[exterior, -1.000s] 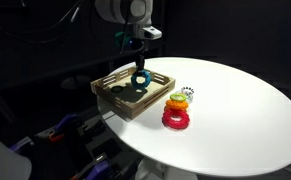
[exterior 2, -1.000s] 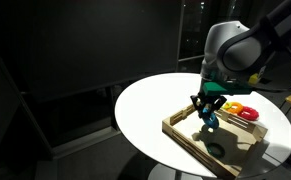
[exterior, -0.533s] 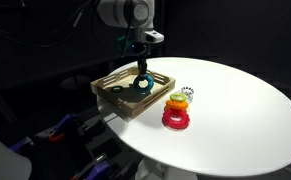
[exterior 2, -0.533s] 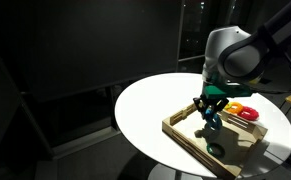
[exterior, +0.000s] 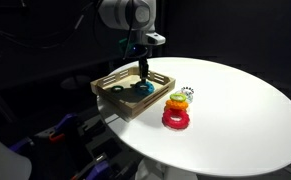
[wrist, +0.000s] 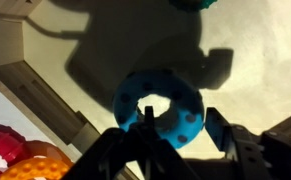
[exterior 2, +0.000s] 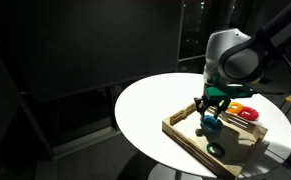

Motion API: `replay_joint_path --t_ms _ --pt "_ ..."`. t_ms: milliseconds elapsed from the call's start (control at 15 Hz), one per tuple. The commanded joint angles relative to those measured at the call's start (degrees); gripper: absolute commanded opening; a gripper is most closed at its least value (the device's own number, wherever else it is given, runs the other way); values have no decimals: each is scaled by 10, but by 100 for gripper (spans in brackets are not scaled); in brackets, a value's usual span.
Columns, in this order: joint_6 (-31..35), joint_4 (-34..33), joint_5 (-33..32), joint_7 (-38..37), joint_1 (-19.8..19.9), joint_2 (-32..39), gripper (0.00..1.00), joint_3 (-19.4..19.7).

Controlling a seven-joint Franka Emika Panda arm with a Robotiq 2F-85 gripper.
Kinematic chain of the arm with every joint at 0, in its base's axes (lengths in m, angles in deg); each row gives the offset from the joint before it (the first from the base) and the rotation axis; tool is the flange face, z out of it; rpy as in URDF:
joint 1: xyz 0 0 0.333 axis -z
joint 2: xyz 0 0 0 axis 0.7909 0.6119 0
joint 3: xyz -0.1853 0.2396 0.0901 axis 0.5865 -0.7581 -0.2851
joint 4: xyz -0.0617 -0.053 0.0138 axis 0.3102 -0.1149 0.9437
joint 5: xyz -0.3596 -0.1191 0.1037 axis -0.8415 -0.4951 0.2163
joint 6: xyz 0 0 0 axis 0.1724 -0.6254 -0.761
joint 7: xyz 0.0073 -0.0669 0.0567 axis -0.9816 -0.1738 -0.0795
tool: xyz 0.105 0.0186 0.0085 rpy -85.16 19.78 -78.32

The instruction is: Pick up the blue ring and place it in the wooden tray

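The blue ring lies on the pale base of the wooden tray, directly under my gripper. The fingers are open: one is over the ring's hole, the other stands clear of its outer edge. In both exterior views the gripper hangs just above the ring inside the tray, which sits at the edge of the round white table.
Red, orange and yellow-green rings sit on the table beside the tray. A dark ring shape lies in the tray's near part. The white table drops off just past the tray.
The gripper lowered the blue ring into the tray over the last second. The ring now rests on the tray base and the fingers have parted from it.
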Motion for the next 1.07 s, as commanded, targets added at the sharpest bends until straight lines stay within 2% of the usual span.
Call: replay_joint_path --t_ms 0,133,600,1000 --pt "-5 -1 -19 -19 -6 -4 88 11" --pt "-8 0 -17 -12 -1 -8 100 11" --pt "-31 5 -12 31 23 -38 100 18" --pt "-86 21 -15 150 58 -101 100 15"
